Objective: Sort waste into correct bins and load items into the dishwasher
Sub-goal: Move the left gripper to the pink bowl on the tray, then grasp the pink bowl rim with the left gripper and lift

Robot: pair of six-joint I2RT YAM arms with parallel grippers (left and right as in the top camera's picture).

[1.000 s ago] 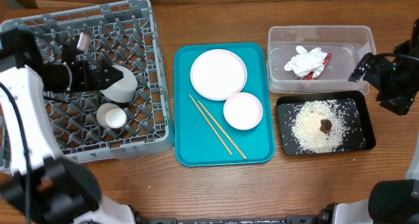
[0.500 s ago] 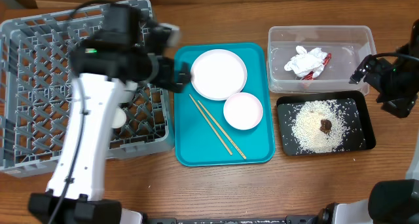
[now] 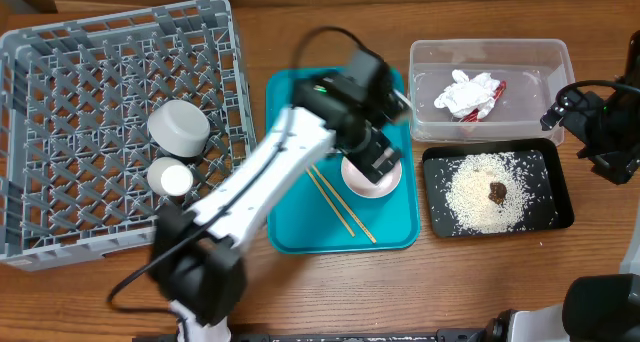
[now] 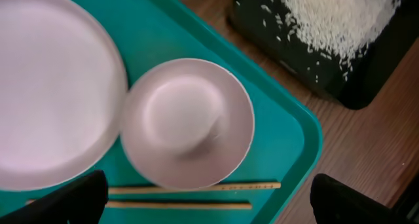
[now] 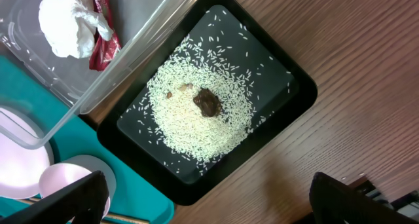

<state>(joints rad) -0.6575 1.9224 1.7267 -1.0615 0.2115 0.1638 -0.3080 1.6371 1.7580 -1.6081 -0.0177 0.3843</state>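
My left gripper [image 3: 378, 158] is open and empty, hovering over the small white dish [image 4: 186, 122] on the teal tray [image 4: 275, 106]. The large white plate [image 4: 46, 86] lies beside the dish. The wooden chopsticks [image 4: 190, 185] lie just below it, between my fingertips [image 4: 206, 199]. The white bowl [image 3: 180, 127] sits upside down in the grey dish rack [image 3: 60, 232], with the small white cup [image 3: 172, 178] next to it. My right gripper [image 3: 590, 122] is open and empty above the table beside the black tray [image 5: 288, 86].
The clear tub [image 3: 490, 50] holds crumpled tissue [image 3: 465, 94] and a red wrapper [image 3: 497, 90]. The black tray [image 3: 555, 197] holds rice [image 3: 475, 194] and a brown lump [image 3: 497, 190]. My left arm covers most of the plate in the overhead view.
My left arm swung right from the dish rack to above the small dish on the teal tray, leaving the white bowl in the rack. The right arm has not moved.
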